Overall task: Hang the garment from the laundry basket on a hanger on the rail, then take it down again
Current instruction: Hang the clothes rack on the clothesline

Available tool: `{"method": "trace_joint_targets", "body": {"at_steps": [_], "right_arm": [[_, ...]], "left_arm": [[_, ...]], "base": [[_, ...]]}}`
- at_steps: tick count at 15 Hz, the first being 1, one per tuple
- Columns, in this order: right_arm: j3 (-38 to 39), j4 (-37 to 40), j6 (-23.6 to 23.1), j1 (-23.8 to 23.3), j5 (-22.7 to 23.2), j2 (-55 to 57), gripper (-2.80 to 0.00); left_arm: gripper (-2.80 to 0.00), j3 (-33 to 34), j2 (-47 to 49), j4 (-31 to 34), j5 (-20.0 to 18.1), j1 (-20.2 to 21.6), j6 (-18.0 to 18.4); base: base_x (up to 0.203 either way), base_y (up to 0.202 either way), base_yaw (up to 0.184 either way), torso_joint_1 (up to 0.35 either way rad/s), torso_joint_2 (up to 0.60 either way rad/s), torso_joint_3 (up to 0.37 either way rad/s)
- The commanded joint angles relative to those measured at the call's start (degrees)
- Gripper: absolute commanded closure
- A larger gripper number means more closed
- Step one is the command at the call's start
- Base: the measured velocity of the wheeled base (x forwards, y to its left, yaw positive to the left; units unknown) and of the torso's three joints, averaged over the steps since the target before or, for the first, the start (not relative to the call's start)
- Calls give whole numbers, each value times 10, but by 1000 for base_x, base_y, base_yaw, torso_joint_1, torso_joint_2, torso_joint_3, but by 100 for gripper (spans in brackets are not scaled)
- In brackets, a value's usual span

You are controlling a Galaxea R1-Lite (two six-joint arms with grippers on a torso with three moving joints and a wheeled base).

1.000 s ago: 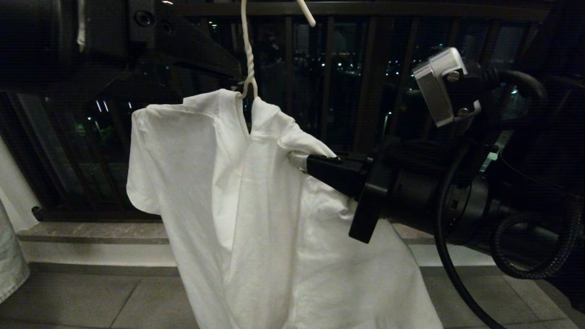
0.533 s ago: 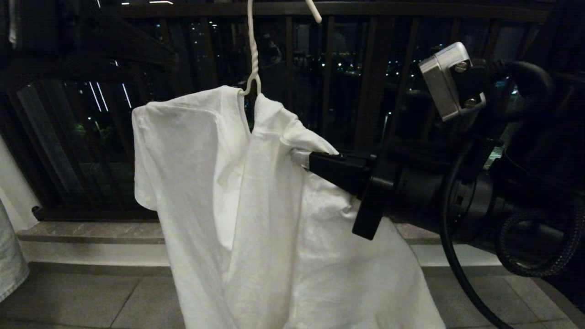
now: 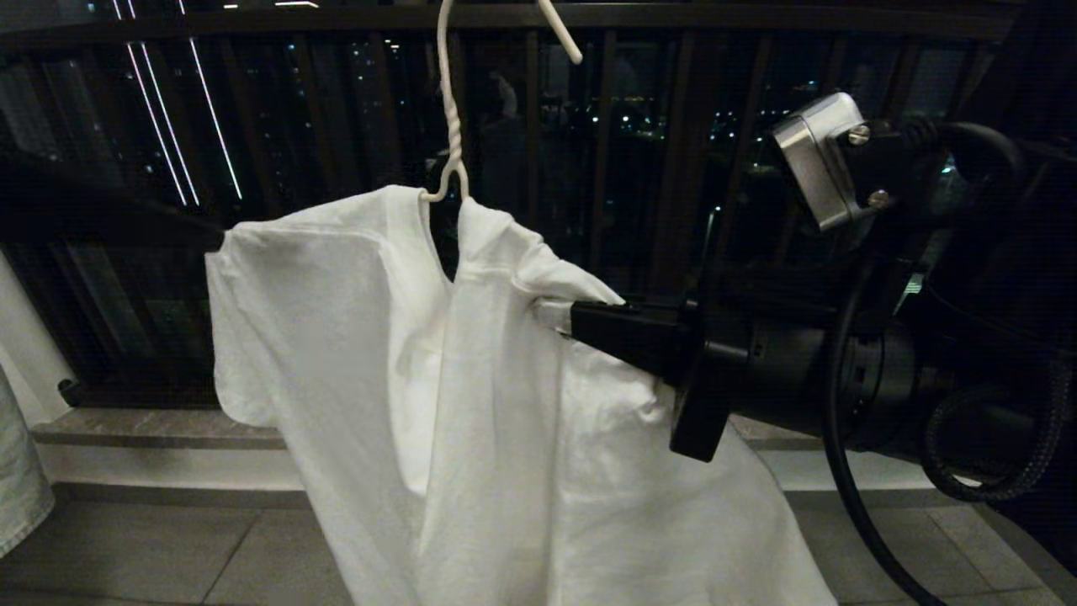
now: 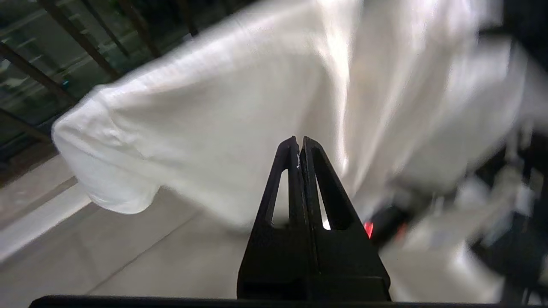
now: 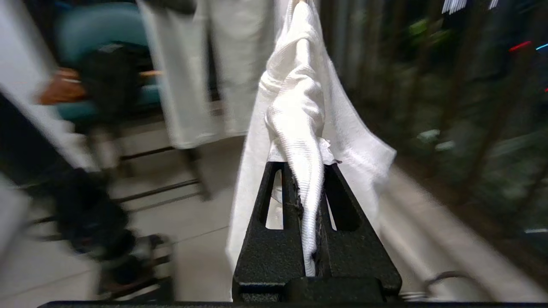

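The right end effector point(image 3: 555, 313) is clamped on a bunched fold of the garment point(image 3: 471, 404), which hangs just beside it on the hanger point(image 3: 452, 126); the hook's top is cut off. The left end effector point(image 4: 299, 145) is closed and empty, the garment's blurred sleeve just beyond its tips.

The head camera faces forward at the hanging white T-shirt point(image 3: 471, 404) and the dark balustrade point(image 3: 673, 168) close behind it. The left wrist camera looks along its closed end effector point(image 4: 299, 145) at the same shirt's sleeve from nearby. The right wrist camera, very close, looks along its end effector point(image 5: 304, 171) at the shirt's bunched shoulder.
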Motion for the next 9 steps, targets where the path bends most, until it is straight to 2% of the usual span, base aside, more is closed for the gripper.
{"method": "trace_joint_targets", "body": {"at_steps": [1, 3, 5, 7, 9], "right_arm": [[-1, 6, 29, -32, 68, -9, 0], [-1, 26, 48, -63, 134, -20, 0], [2, 29, 57, -81, 179, -22, 0], [4, 31, 58, -93, 208, -20, 0], [7, 31, 58, -104, 232, -18, 0]], "left_arm": [[0, -5, -10, 41, -17, 10, 42], [0, -5, -8, 43, -31, 11, 50], [0, 0, -4, 43, -44, 11, 72], [0, 0, 8, 42, -49, 26, 95], [0, 0, 15, 43, -79, 42, 126]], "base": [[0, 0, 0, 0, 0, 0], [0, 0, 0, 0, 0, 0], [0, 0, 0, 0, 0, 0], [0, 0, 0, 0, 0, 0], [0, 0, 0, 0, 0, 0]]}}
